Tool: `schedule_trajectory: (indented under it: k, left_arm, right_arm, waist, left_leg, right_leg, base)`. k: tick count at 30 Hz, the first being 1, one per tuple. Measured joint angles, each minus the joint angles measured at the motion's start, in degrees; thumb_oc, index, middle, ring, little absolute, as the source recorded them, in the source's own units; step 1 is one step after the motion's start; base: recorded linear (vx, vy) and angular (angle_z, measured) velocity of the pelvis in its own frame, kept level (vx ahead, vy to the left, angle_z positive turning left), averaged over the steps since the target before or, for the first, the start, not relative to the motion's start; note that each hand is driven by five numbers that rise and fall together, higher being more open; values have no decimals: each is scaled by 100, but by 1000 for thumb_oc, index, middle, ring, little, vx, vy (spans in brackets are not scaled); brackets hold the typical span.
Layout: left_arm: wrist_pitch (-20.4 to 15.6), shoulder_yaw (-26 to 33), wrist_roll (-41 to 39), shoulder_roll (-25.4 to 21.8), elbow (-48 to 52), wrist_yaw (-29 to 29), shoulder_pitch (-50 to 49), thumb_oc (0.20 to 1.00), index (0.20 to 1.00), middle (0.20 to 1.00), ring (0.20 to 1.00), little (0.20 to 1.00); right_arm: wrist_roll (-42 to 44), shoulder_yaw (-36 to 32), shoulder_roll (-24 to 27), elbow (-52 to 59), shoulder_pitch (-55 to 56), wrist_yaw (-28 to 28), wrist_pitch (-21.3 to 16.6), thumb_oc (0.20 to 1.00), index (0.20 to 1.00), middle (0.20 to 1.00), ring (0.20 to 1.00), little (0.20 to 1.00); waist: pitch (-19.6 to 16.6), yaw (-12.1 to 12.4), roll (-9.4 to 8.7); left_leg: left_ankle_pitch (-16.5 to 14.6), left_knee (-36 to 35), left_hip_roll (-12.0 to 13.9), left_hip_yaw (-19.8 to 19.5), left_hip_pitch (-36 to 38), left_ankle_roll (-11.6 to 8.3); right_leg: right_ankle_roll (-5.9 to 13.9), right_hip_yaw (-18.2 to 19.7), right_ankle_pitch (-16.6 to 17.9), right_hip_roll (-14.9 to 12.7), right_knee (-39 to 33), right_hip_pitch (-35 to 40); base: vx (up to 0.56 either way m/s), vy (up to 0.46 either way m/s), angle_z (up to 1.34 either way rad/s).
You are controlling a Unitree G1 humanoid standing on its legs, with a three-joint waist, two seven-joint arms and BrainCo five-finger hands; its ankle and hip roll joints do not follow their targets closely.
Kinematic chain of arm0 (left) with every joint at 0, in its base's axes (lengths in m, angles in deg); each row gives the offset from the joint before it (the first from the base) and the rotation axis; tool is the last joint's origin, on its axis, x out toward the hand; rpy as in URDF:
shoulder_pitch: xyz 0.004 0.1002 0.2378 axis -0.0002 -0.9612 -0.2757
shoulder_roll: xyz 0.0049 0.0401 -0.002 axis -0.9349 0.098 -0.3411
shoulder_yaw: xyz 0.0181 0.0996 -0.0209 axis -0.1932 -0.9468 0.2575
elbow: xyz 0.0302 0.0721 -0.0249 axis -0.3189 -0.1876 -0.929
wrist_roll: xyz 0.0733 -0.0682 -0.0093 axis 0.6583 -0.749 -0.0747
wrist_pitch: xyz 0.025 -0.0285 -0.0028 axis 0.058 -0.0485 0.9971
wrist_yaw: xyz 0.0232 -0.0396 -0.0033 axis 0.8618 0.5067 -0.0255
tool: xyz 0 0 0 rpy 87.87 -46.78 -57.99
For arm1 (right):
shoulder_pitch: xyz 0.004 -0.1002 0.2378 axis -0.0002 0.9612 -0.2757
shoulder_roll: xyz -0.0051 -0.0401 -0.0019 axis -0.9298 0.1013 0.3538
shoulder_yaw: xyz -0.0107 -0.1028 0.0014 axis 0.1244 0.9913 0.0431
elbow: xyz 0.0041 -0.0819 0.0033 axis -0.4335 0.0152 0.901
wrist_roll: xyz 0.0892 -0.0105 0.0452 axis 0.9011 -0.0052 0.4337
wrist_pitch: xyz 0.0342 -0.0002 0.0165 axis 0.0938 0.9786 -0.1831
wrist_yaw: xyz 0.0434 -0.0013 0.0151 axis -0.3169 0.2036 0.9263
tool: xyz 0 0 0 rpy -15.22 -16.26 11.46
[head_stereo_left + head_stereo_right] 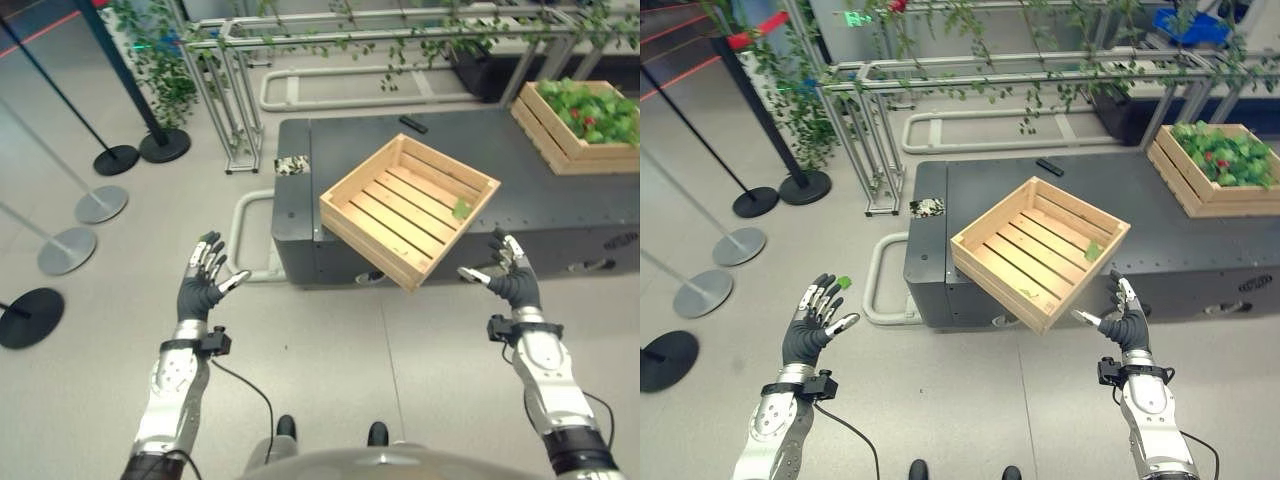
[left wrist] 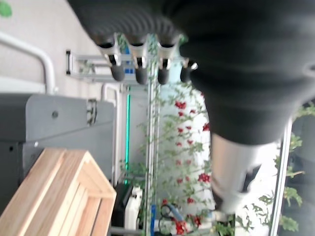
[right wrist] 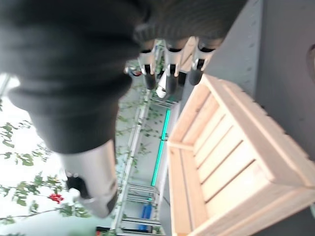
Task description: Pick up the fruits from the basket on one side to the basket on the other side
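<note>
Fingers of the left hand (image 1: 203, 283) are spread and nearly straight, thumb set apart, palm turned inward and holding nothing; it hangs over bare floor (image 1: 330, 350) in the lower left of the left eye view. The right hand (image 1: 512, 276) shows in the lower right of that view, likewise with fingers apart and relaxed, nothing in its grasp, just beside the near right corner of the empty wooden crate (image 1: 410, 207) but not touching it as far as the view lets one judge.

That crate sits turned at an angle on the dark grey platform (image 1: 540, 190) in the middle of the frame, its near corner jutting out past the platform's front edge. Its slatted bottom is bare except for a small green leaf (image 1: 461, 209) against the right inner wall. In the right wrist view the crate's pale slats lie close past the dark fingertips (image 3: 171, 87).

At the upper right of the frame a second wooden crate (image 1: 560, 145) rests on the same platform, well apart from the first. It is filled with green leaves and red fruits (image 1: 590, 112); what kind they are is hard to make out. A small black object (image 1: 413, 124) lies on the platform near its far edge.

Beyond, at upper left, stand metal frames with trailing vines (image 1: 235, 90) and black and grey stanchion bases (image 1: 100, 203).
</note>
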Motion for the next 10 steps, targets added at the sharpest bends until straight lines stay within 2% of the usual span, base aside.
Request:
schedule_trajectory:
  k: [5,10]
  left_arm:
    - [30,14,-48,-111,1,119,-29,1000,1000,1000,1000,1000]
    - [62,7,-27,-178,0,122,-101,1000,1000,1000,1000,1000]
  right_arm:
    - [-4,4,-15,12,-20,34,0,1000,1000,1000,1000,1000]
    - [-5,11,-26,12,-67,62,0,1000,1000,1000,1000,1000]
  waist:
    - [-14,36,18]
    - [-44,51,42]
  left_leg:
    - [-39,-176,-133,23,285,103]
    - [-41,-241,-148,132,369,119]
  right_leg:
    - [131,96,-49,-127,0,154]
    - [157,189,-37,-132,0,152]
  base:
    - [45,106,-6]
    - [26,62,-12]
